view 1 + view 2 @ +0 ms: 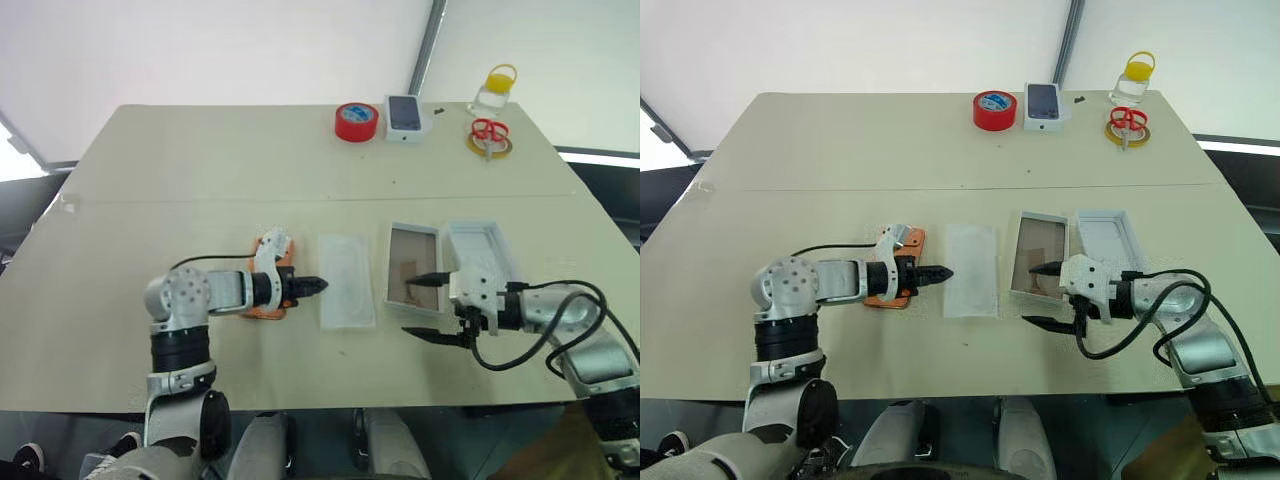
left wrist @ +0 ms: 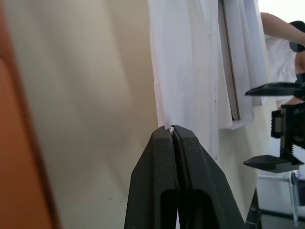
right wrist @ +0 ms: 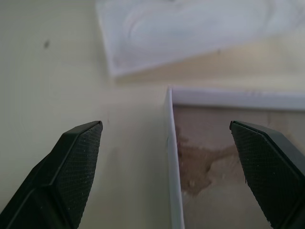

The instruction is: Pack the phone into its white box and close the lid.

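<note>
The orange phone (image 1: 915, 240) lies left of centre on the table, mostly under my left gripper. My left gripper (image 1: 318, 285) is shut, its tips pinched on the near long edge of the thin white sheet (image 1: 347, 280); a sliver of white shows between the fingertips (image 2: 164, 138). The white box (image 1: 413, 229) with its tan floor lies right of the sheet. The all-white lid (image 1: 472, 226) sits just right of the box. My right gripper (image 1: 1042, 295) is open, one finger over the box floor and the other over the table in front of it.
At the table's far edge stand a red tape roll (image 1: 356, 121), a small white box with a dark phone picture (image 1: 407, 117), a bottle with a yellow cap (image 1: 494, 92), and red scissors on a yellow ring (image 1: 488, 135).
</note>
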Controlling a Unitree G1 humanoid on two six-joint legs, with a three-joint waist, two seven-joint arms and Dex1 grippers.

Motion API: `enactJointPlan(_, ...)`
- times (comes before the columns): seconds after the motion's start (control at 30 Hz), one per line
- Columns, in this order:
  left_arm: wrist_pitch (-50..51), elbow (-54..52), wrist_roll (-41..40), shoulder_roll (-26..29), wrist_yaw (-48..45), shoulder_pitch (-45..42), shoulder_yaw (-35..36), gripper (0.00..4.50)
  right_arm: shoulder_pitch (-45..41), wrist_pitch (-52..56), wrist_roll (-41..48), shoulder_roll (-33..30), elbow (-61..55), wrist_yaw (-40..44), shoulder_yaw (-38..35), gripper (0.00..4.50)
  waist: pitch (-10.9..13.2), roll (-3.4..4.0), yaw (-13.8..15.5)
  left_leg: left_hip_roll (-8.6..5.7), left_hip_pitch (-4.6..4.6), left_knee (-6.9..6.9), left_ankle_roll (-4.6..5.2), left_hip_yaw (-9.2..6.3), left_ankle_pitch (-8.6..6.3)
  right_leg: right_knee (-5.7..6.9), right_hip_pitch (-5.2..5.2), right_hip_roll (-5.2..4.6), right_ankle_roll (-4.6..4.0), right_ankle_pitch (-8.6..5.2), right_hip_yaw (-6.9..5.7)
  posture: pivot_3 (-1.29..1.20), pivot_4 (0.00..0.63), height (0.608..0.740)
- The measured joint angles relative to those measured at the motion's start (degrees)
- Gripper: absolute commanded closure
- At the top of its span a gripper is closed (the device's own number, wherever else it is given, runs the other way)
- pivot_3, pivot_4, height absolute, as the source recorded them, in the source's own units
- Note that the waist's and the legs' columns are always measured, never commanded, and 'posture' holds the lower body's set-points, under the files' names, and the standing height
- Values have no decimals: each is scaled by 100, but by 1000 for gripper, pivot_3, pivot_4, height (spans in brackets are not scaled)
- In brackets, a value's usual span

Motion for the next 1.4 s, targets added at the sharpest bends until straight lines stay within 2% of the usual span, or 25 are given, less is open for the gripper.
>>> enactJointPlan(0.1,4,9,-6,138,-89,-179,90,4500,-168,101,-68,-2,204,98,80,1327,0,0,1,0,0,0,0,0,0,0,0,-1,0,0,0,0,150,739)
enactJointPlan(0.3,18,318,-6,188,-108,-549,451,4500,-314,276,-152,23,310,232,201,4456,1,-2,4,-1,-1,0,-1,-1,0,-1,0,-1,1,1,0,0,150,739)
enactJointPlan(0.43,129,480,-17,-18,-62,-812,799,4500,-428,323,-118,157,269,313,313,4456,3,-5,2,0,-1,0,-1,-1,0,0,0,0,2,1,-1,0,150,739)
enactJointPlan(0.63,135,585,-59,-151,-18,-864,857,4500,-602,274,-149,643,-8,293,761,4456,4,-6,-9,0,-1,-4,-16,-2,8,2,-4,0,12,7,-1,0,150,739)
enactJointPlan(0.8,135,605,-56,-234,20,-864,900,4500,-775,160,-299,765,-30,198,938,4456,6,-9,7,-2,-3,-4,-21,-2,10,1,-4,-2,7,4,-1,0,150,739)
enactJointPlan(0.9,134,557,-53,-346,30,-849,929,4500,-802,116,-301,804,-36,195,960,3616,7,-10,8,-2,-4,-4,-21,-3,10,1,-4,-3,6,4,-1,0,150,739)
enactJointPlan(1.1,132,420,-38,-507,77,-782,921,4500,-698,348,-168,761,-252,64,853,609,8,-11,2,-1,-4,-5,-21,-3,10,1,-5,-2,4,3,-1,0,150,739)
enactJointPlan(1.4,130,290,-34,-702,138,-418,632,4500,-157,694,234,-225,-620,78,-234,609,13,-20,11,-4,-11,-4,-19,-4,9,-8,-6,-5,0,0,-3,0,150,739)
